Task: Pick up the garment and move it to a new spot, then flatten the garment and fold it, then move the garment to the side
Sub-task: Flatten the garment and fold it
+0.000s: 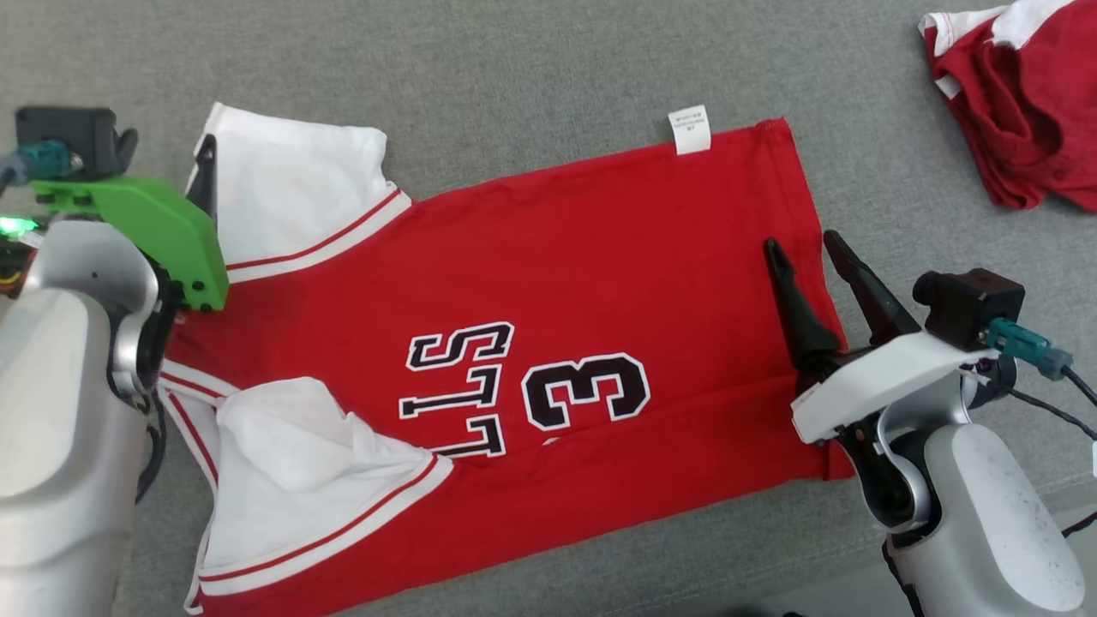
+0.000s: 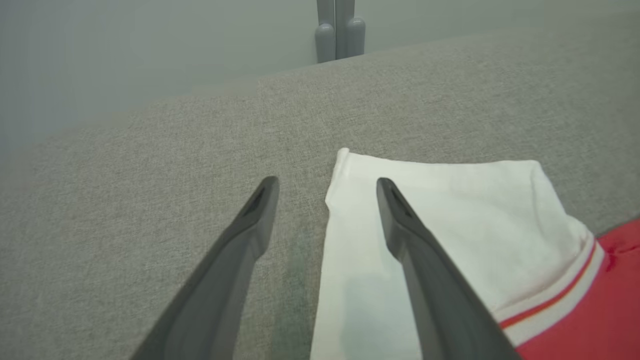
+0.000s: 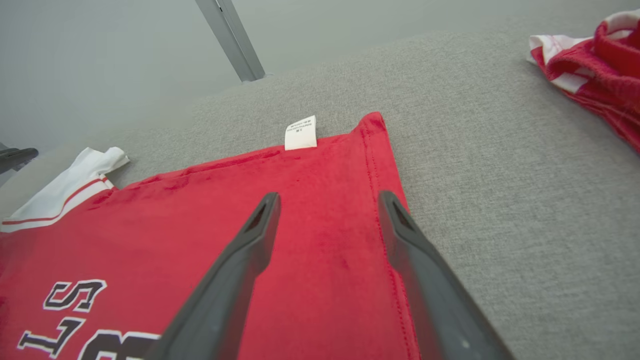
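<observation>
**Garment (image 1: pixel 548 343) spread across the bench, an open gripper at each end**

Garment and bench (image 1: pixel 514 68) share one line: the red jersey lies with its long axis running left to right, white sleeves and collar toward the left edge, hem toward the right. That axis decides the coming move, since each arm has its own end within reach and neither is clearly nearer.

The left gripper (image 2: pixel 326 185) has its jaws wide apart and straddles the outer edge of the far sleeve (image 2: pixel 450 210), one finger over bare bench, the other over white cloth. The right gripper (image 1: pixel 803 244) is spread too, holding nothing, and points toward the far edge with one finger lying along the hem seam. The far long edge, marked by the label (image 1: pixel 690 128), lies ahead of both pairs of fingers, so a fold toward the near edge looks likely (a guess).

In the head view a green mount (image 1: pixel 163 231) hides most of the left fingers. The near sleeve (image 1: pixel 300 446) is bunched, and the garment's near left corner is cut off. Whether any fingertip touches cloth I cannot tell. A second, crumpled garment (image 1: pixel 1020 94) sits at the far right corner, well apart.
</observation>
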